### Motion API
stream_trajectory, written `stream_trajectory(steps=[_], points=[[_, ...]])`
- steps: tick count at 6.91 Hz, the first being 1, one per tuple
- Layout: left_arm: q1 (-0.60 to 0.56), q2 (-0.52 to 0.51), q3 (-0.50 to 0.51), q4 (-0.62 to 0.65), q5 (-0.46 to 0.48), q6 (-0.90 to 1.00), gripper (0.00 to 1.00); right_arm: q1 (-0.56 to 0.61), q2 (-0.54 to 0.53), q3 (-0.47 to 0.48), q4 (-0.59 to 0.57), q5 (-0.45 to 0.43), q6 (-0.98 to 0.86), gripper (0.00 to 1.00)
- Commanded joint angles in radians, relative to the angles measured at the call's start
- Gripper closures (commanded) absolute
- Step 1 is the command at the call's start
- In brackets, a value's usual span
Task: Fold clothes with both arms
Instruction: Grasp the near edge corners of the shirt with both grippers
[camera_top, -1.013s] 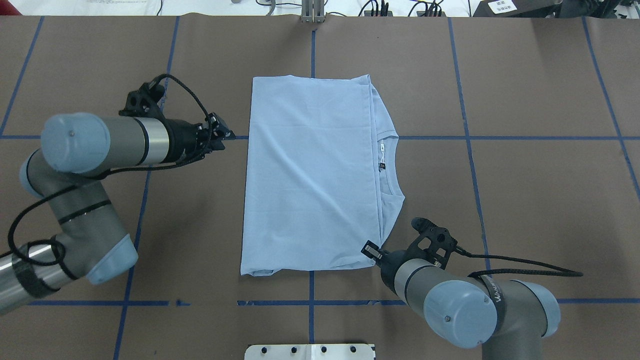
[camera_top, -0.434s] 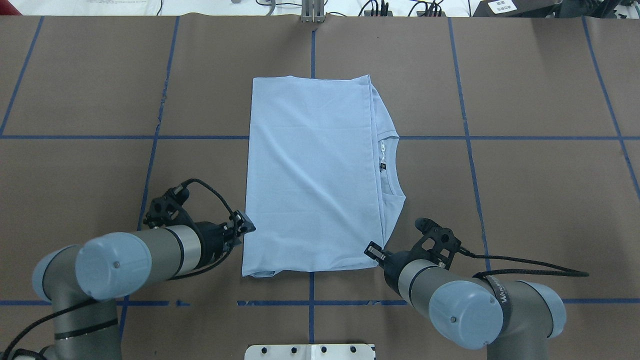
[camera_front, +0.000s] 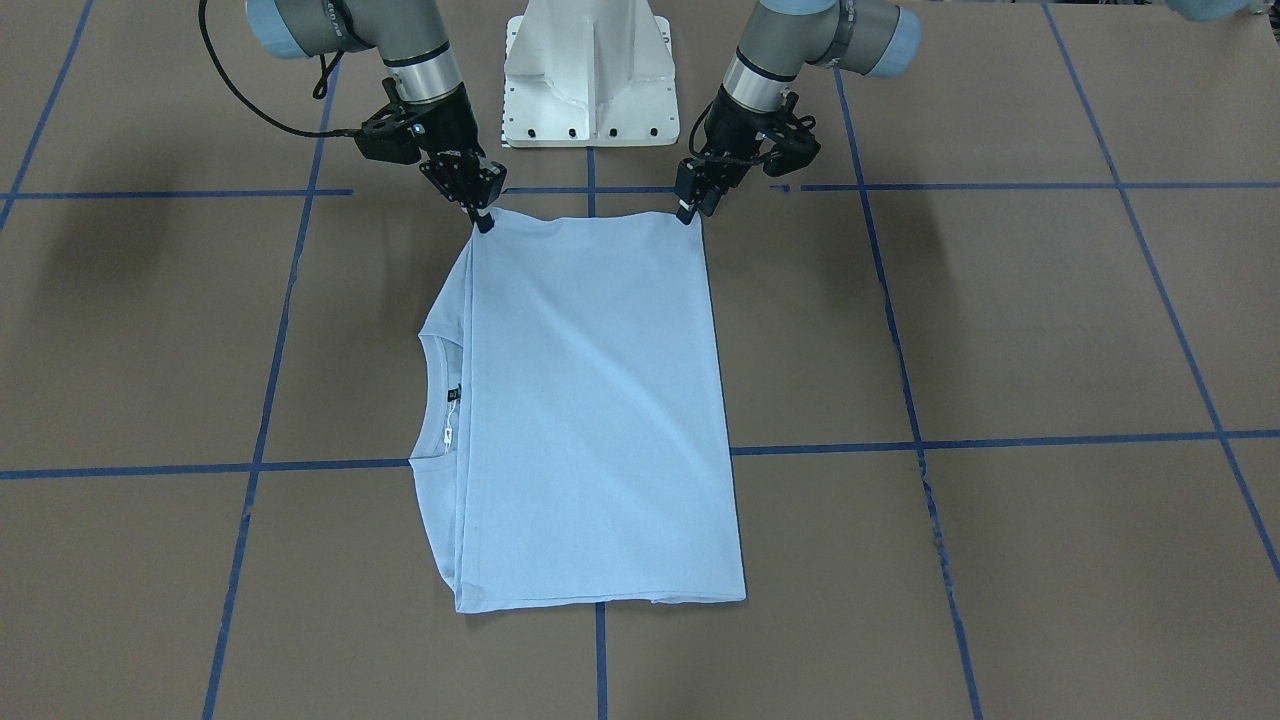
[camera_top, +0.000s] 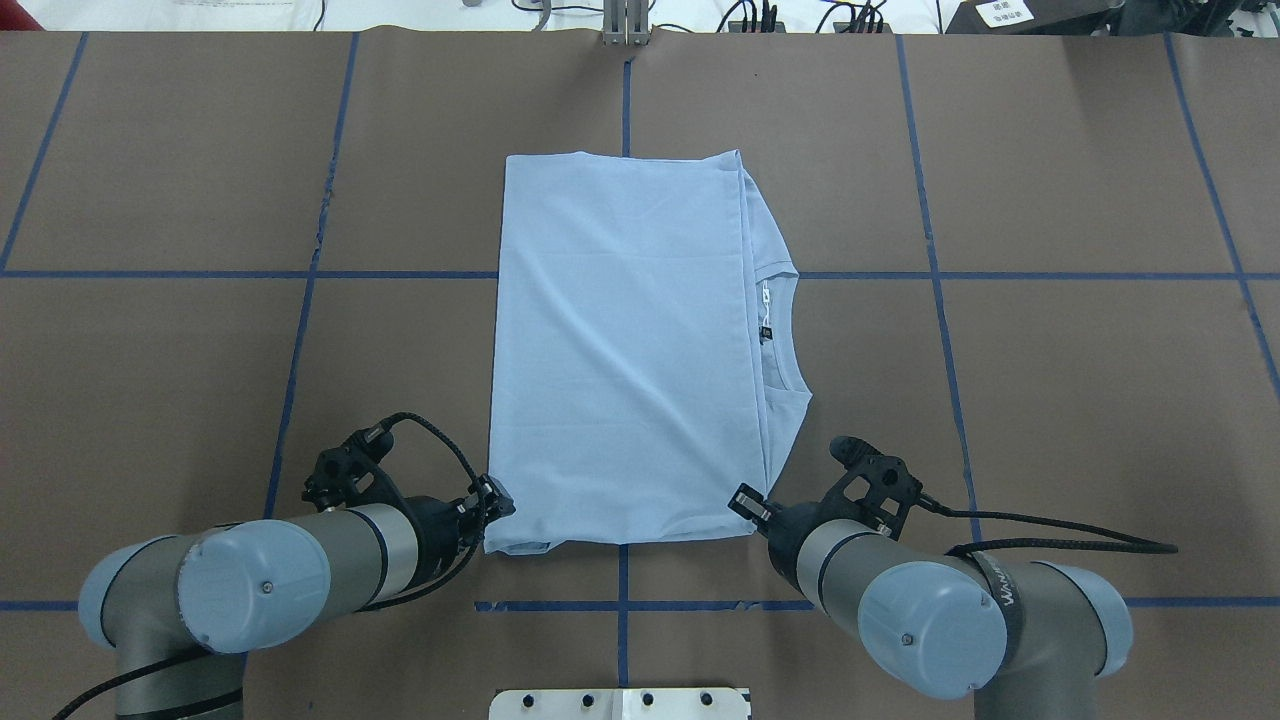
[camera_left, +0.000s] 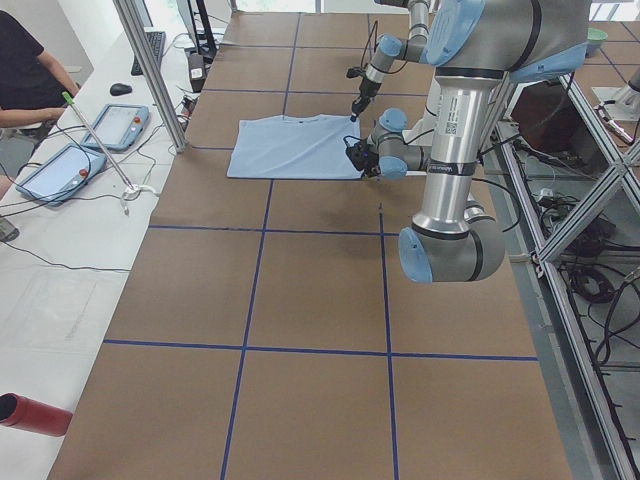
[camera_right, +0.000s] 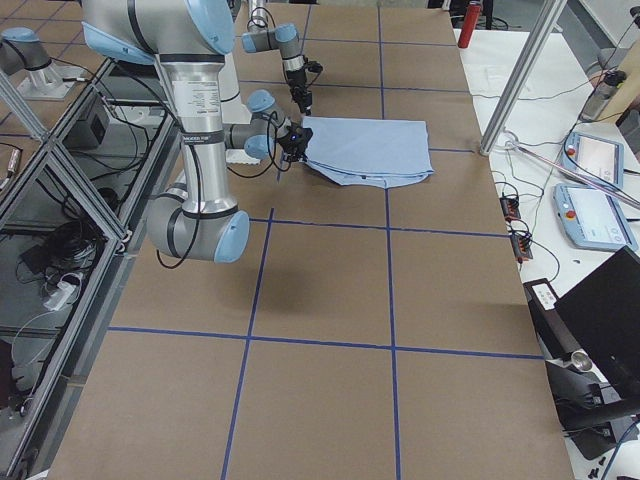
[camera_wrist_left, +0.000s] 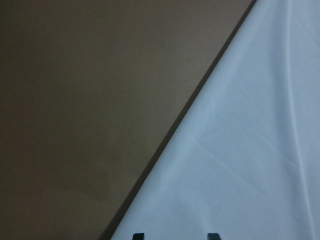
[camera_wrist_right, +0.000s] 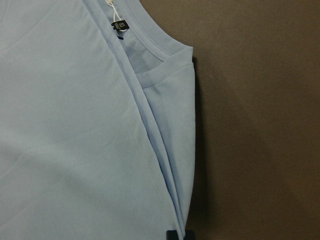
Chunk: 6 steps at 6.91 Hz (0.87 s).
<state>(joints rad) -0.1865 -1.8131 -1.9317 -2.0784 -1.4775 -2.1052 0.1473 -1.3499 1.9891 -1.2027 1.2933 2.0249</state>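
Here, from the front, the light blue T-shirt lies folded lengthwise on the brown table, with its neck label showing. The right gripper and the left gripper stand at its two corners nearest the robot. From overhead, both reach the near hem. In the left wrist view the fingertips are apart above the cloth, so released. In the right wrist view the tips look pressed together, probably clenched on the hem.
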Motion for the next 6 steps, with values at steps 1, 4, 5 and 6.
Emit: stream_trajectory(steps=[1, 4, 5, 6], points=[[0.016, -0.005, 0.003, 0.003, 0.0, -0.001, 0.47, 0.0, 0.0, -0.001, 0.0, 0.0, 0.0, 1.0], [0.019, -0.012, 0.032, 0.003, -0.001, 0.001, 0.47, 0.0, -0.002, -0.003, 0.0, 0.0, 0.0, 1.0], [0.019, -0.011, 0.034, 0.003, -0.001, 0.001, 0.48, -0.002, -0.002, -0.003, 0.0, 0.0, 0.0, 1.0], [0.019, -0.009, 0.037, 0.003, -0.001, 0.002, 0.48, 0.0, -0.002, -0.003, 0.0, 0.0, 0.0, 1.0]])
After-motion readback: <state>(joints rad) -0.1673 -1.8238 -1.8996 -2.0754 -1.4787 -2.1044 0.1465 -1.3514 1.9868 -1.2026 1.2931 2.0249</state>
